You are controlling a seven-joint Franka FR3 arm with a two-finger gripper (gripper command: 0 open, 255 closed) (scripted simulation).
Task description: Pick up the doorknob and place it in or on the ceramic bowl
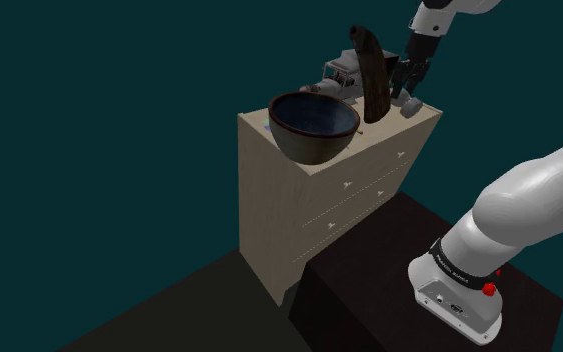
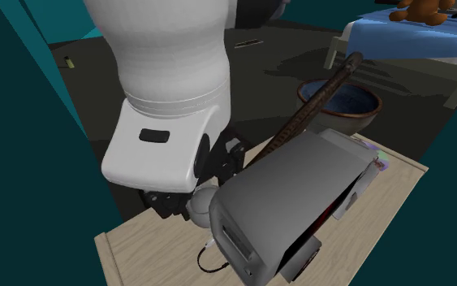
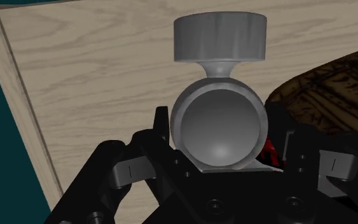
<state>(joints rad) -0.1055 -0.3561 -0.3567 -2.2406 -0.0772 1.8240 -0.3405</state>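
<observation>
In the shoulder view a pale wooden chest of drawers (image 1: 341,190) stands in the middle of the frame against a flat teal backdrop. The arm's dark stand (image 1: 354,290) is at the lower right. The gripper (image 1: 406,88) hangs at the upper right of the frame, over the right end of the chest's top. The grey doorknob (image 1: 409,106) sits right beneath it, low over the wood; whether it touches the top cannot be made out.

In the wrist view the fingers (image 3: 162,127) are closed on the doorknob's round ball, one at each side. Its flat round base points away from the hand, over the wooden top.

The dark bowl (image 1: 314,125), bluish inside, sits toward the left end of the top, well apart from the doorknob. Between the two a dark, curved, horn-shaped thing (image 1: 371,75) stands upright, and a grey toy truck (image 1: 341,72) is just behind it.

In the second exterior view a bed with a blue cover (image 2: 413,32) shows at the upper right of the frame, with a brown soft toy (image 2: 420,10) on it.
</observation>
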